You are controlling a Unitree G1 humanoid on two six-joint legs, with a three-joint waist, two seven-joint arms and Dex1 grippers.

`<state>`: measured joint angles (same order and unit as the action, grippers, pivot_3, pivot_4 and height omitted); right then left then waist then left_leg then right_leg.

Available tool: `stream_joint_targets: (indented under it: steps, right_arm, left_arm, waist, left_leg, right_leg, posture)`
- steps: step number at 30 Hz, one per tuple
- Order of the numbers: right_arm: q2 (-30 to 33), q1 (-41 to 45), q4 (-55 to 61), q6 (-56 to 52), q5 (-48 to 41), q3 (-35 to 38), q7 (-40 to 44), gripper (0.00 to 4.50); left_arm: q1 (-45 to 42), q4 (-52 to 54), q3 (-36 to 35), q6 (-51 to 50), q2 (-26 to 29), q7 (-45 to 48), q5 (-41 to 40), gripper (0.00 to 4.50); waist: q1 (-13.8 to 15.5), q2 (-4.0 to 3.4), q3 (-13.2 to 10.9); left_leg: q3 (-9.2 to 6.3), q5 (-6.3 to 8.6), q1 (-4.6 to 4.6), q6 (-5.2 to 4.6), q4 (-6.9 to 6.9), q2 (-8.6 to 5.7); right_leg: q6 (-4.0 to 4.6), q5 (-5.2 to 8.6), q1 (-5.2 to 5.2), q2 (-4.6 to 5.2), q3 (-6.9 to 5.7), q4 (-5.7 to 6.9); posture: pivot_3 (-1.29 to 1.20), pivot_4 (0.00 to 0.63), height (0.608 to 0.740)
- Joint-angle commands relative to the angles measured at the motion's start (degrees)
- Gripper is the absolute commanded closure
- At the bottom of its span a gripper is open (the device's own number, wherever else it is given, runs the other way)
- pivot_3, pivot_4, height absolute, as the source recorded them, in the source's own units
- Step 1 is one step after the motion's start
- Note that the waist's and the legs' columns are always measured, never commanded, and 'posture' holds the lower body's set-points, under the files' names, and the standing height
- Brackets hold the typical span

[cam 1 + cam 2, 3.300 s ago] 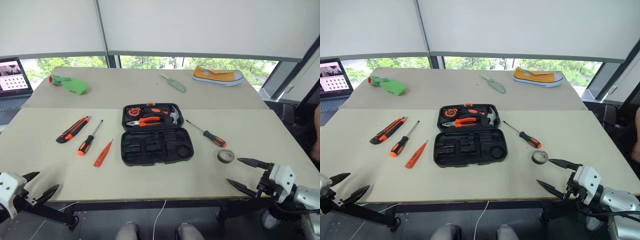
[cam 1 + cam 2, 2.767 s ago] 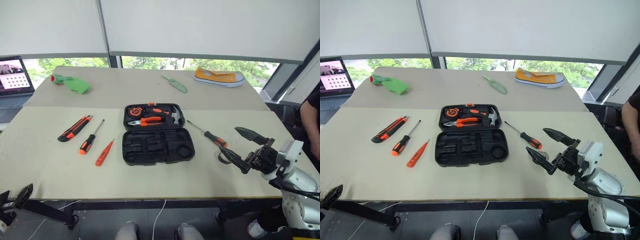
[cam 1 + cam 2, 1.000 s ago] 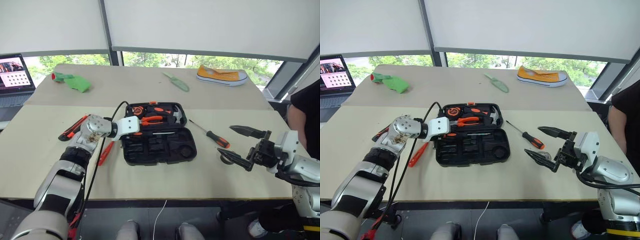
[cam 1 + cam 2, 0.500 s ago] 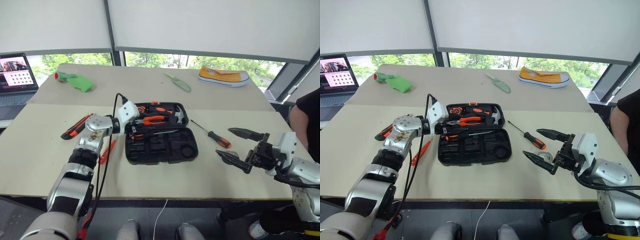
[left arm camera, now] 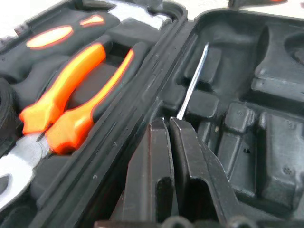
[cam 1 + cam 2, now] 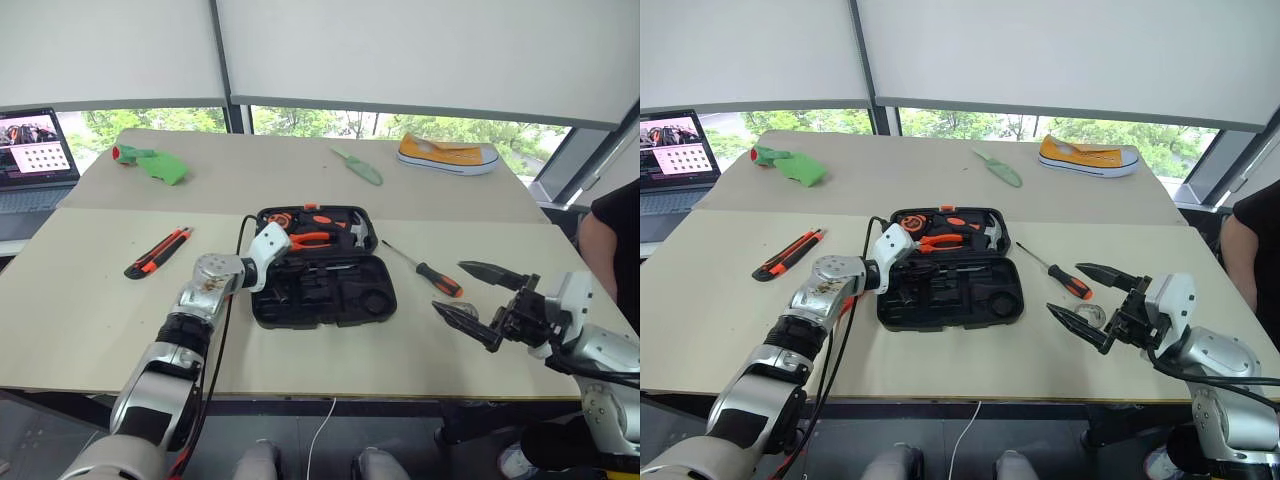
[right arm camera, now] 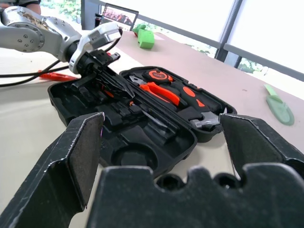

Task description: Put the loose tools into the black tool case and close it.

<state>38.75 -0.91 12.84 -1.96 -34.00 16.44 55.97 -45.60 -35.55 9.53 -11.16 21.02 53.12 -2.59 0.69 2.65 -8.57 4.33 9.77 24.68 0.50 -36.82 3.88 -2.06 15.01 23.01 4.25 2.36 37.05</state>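
Presently we find the left gripper point(image 5: 168, 124) pinched together over the open black tool case point(image 6: 325, 293), 1 screwdriver point(image 5: 192, 84) lying in its tray. We note the right gripper point(image 6: 478, 296) spread wide, empty, beside the tape roll point(image 6: 1090, 316).

The tool case point(image 6: 325, 290) lies open at the frame's centre on the table point(image 6: 90, 320), pliers point(image 6: 310, 238) and hammer point(image 6: 352, 232) in its far half. A screwdriver point(image 6: 325, 266) lies in the near half by the hinge. The utility knife point(image 6: 158, 252) lies left of centre. Right of the case lies another screwdriver point(image 6: 425, 269), the tape roll point(image 6: 1089, 316) nearer. A shoe point(image 6: 447, 155) sits upper right, a laptop point(image 6: 35, 160) far left.
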Motion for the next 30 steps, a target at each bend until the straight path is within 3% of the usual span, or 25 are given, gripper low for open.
stream_joint_targets:
  steps: [1, 3, 6, 10, 14, 16, 23, 30]
  right_arm:
    - [-0.18, -0.36, 2.51, -0.71, -0.97, 1.94, -1.14, 0.0]
    - [-0.38, -0.61, 2.7, -0.74, -0.74, 2.25, -1.89, 0.0]
    - [-0.72, -1.06, 2.37, -0.69, -0.75, 4.36, -4.17, 0.0]
    - [-0.31, -5.17, -1.84, 1.06, 0.97, 10.31, -5.66, 0.0]
    - [0.51, -9.62, -7.42, 3.07, 6.87, 14.13, -8.64, 0.0]
    - [0.67, -11.16, -9.74, 3.05, 8.76, 15.48, -10.29, 0.0]
    - [4.29, -11.13, -7.05, -5.41, 11.31, 13.71, -13.17, 0.0]
    - [14.54, 11.23, -6.8, -31.17, 10.12, -1.59, -11.82, 0.0]
  left_arm:
    - [1.19, 0.11, 1.46, -1.96, -0.49, 0.21, 1.1, 4.3]
    - [1.59, 1.08, 0.24, 1.61, -0.49, 0.82, -0.02, 4.3]
    - [1.92, 3.26, -5.63, 8.16, -0.59, 3.15, -6.06, 3.59]
    - [5.76, 9.36, -14.25, 13.02, 4.69, 14.34, -17.13, 2.05]
    - [14.3, 15.81, -18.12, 12.94, 11.64, 22.19, -22.09, 0.5]
    - [19.26, 19.04, -20.11, 10.65, 14.71, 23.97, -24.25, 0.03]
    - [30.93, 21.23, -27.75, 10.85, 20.12, 24.36, -27.47, 0.03]
    - [34.76, 29.95, -27.31, 6.94, 17.75, 21.59, -30.8, 0.03]
  waist:
    - [-0.03, -0.07, 0.04]
    - [-0.02, -0.08, 0.04]
    - [-0.03, -0.07, 0.04]
    - [-0.09, -0.06, 0.02]
    - [-0.69, -0.24, 0.1]
    - [-0.88, -0.36, 0.1]
    - [-1.31, -0.4, 0.06]
    - [-1.8, -0.42, 0.02]
  left_leg:
    - [0.0, 0.0, -0.01, 0.0, 0.0, 0.0]
    - [0.0, 0.0, -0.02, 0.0, 0.0, 0.0]
    - [-0.01, 0.0, 0.0, 0.0, 0.0, 0.0]
    - [-0.04, 0.0, 0.25, -0.01, 0.0, 0.02]
    - [-0.03, 0.07, 0.16, -0.11, 0.06, 0.02]
    - [0.04, 0.09, 0.03, -0.14, 0.07, 0.0]
    - [0.06, 0.08, -0.07, -0.14, 0.06, 0.05]
    - [0.39, 0.05, -0.26, -0.11, 0.07, 0.13]
  right_leg:
    - [0.0, 0.0, 0.0, 0.0, 0.0, 0.0]
    - [0.01, 0.0, 0.0, 0.0, 0.0, 0.01]
    - [0.01, -0.01, 0.02, 0.0, 0.01, 0.0]
    - [0.02, -0.01, 0.22, -0.01, -0.02, -0.02]
    - [0.03, 0.0, 0.15, 0.0, -0.01, -0.05]
    - [0.01, 0.02, 0.05, 0.06, 0.02, -0.06]
    - [0.34, 0.18, 0.07, 0.12, 0.0, -0.04]
    - [0.22, 0.02, 0.12, 0.19, 0.16, -0.06]
  posture:
    - [0.0, 0.15, 0.74]
    - [0.0, 0.15, 0.74]
    - [0.0, 0.15, 0.74]
    - [0.0, 0.15, 0.74]
    - [0.0, 0.15, 0.74]
    - [0.0, 0.15, 0.74]
    - [0.0, 0.15, 0.74]
    - [0.0, 0.15, 0.74]
